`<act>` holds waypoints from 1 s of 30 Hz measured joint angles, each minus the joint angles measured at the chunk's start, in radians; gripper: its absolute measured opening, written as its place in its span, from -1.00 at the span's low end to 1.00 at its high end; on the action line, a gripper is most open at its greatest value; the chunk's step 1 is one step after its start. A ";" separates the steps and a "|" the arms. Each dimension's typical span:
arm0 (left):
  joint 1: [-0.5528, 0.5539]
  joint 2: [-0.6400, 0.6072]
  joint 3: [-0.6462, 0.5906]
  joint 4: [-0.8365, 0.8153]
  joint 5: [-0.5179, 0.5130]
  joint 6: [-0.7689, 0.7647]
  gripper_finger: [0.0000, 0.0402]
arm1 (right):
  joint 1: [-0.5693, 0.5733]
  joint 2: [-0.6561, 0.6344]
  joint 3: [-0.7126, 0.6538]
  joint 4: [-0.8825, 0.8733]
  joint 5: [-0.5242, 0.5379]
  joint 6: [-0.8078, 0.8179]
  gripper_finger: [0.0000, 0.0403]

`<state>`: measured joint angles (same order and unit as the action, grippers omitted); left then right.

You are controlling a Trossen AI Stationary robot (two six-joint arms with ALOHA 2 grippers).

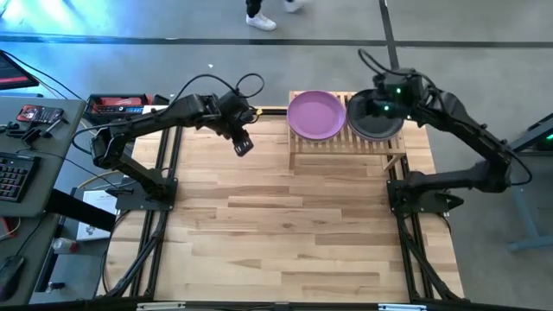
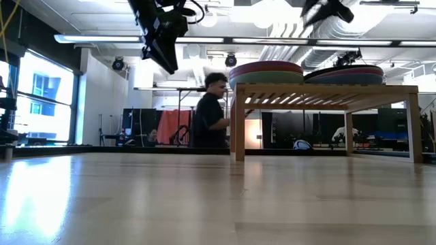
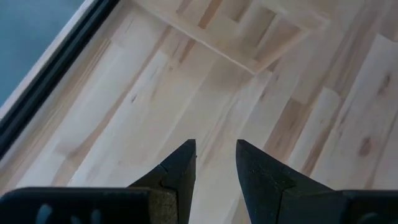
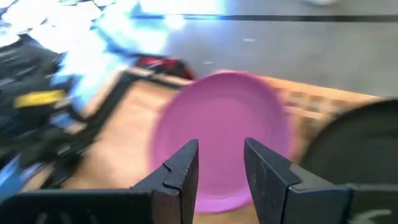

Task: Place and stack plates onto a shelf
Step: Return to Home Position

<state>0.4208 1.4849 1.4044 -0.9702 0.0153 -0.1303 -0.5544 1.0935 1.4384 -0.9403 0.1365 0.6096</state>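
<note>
The bamboo shelf (image 1: 346,145) stands at the table's far edge on its legs (image 2: 240,126). Two plate stacks rest on it. The left stack is topped by a purple plate (image 1: 315,114) (image 4: 221,118), with a sage green one (image 2: 266,75) under it. The right stack is topped by a black plate (image 1: 380,127) (image 4: 364,149), tilted above magenta and blue rims (image 2: 357,75). My right gripper (image 1: 366,107) (image 4: 221,146) hovers open above the stacks, holding nothing. My left gripper (image 1: 243,144) (image 3: 216,146) hangs open over bare table left of the shelf.
The wooden tabletop (image 1: 285,233) spreads wide toward the near edge. A side desk with tools and a keyboard (image 1: 26,130) sits left of the table. A person (image 2: 211,112) stands in the room beyond the far edge.
</note>
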 joint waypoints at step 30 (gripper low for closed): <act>-0.514 -0.282 -0.024 -0.011 -0.180 -0.102 -0.49 | 0.722 0.169 0.000 0.500 0.198 -0.154 -0.46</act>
<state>-0.0930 1.2032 1.3804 -0.9817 -0.1646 -0.2326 0.1678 1.2626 1.4384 -0.4399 0.3340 0.4555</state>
